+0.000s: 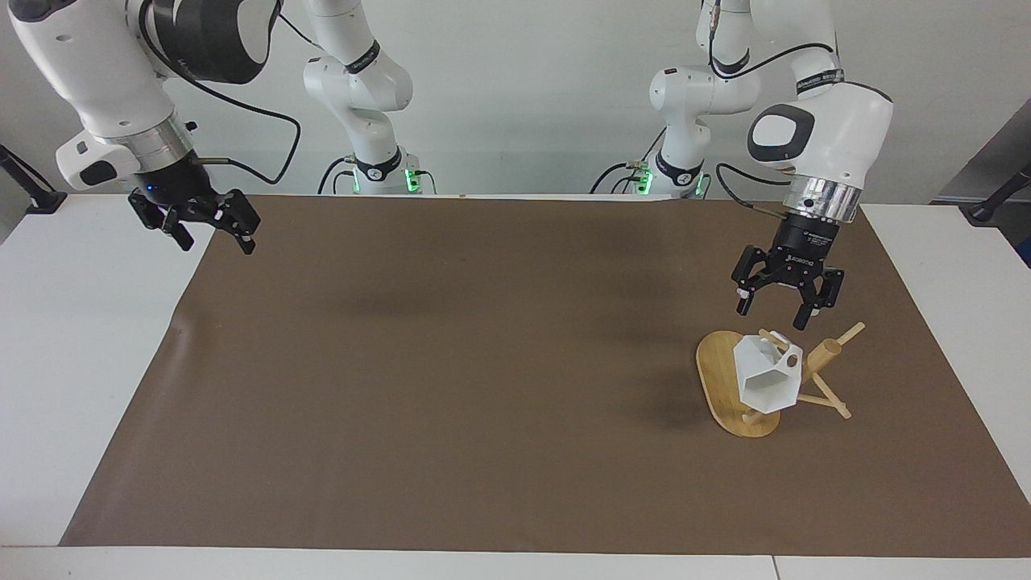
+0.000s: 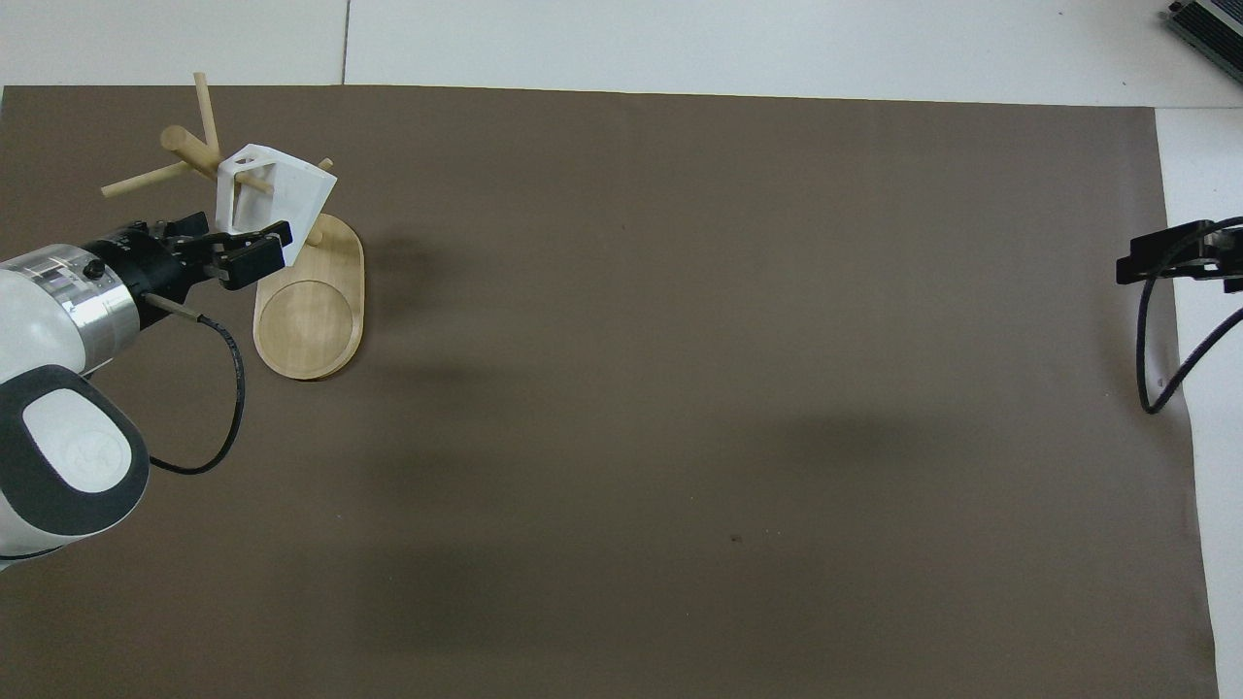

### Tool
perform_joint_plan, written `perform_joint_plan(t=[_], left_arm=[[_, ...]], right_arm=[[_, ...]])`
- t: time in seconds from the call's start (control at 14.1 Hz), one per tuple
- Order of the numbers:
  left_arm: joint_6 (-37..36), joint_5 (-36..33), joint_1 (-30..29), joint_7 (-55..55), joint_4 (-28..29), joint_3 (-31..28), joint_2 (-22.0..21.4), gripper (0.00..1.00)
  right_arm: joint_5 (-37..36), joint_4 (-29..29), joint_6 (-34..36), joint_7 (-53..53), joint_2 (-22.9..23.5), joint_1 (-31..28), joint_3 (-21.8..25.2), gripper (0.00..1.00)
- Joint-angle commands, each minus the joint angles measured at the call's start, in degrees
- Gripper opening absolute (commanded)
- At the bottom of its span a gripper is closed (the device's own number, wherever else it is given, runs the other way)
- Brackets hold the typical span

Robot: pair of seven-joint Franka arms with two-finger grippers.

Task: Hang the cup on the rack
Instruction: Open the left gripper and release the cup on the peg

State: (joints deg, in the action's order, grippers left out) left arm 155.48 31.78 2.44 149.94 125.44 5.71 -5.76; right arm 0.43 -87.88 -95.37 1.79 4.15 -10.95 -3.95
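Note:
The white faceted cup (image 1: 769, 380) hangs by its squared handle on a thin peg of the bamboo rack (image 1: 826, 353), tilted with its mouth toward the table's front edge. The rack's oval base (image 1: 719, 379) lies under it. In the overhead view the cup (image 2: 282, 194) sits over the peg beside the post (image 2: 181, 140) and above the base (image 2: 309, 316). My left gripper (image 1: 772, 316) is open and empty, raised above the cup and apart from it; it also shows in the overhead view (image 2: 236, 254). My right gripper (image 1: 216, 240) waits open over the mat's edge at the right arm's end.
A brown mat (image 1: 483, 362) covers the white table (image 1: 72, 338). A black cable (image 2: 1160, 330) hangs from the right gripper (image 2: 1165, 260) at the mat's edge.

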Motion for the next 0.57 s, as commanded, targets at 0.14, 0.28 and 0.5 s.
perform_joint_plan(t=[0.14,0.28,0.5], left_arm=[[-7.5,-5.1,-0.9,-4.9,-1.2,0.2,-1.5,1.0],[-11.2,-9.6,-0.9,-6.7,-2.7,0.2,-1.5,1.0],[-16.2,-10.8,-1.0,-12.2,-4.4,0.1,-1.6,1.0]], right_arm=[[0.2,-1.1,-0.2,-0.9,-0.9,-0.3,-0.4,1.0],[0.2,-1.1,-0.3,-0.9,-0.8,-0.3,-0.4,1.0],[0.2,-1.1,-0.3,-0.9,-0.9,-0.3,-0.4,1.0]])
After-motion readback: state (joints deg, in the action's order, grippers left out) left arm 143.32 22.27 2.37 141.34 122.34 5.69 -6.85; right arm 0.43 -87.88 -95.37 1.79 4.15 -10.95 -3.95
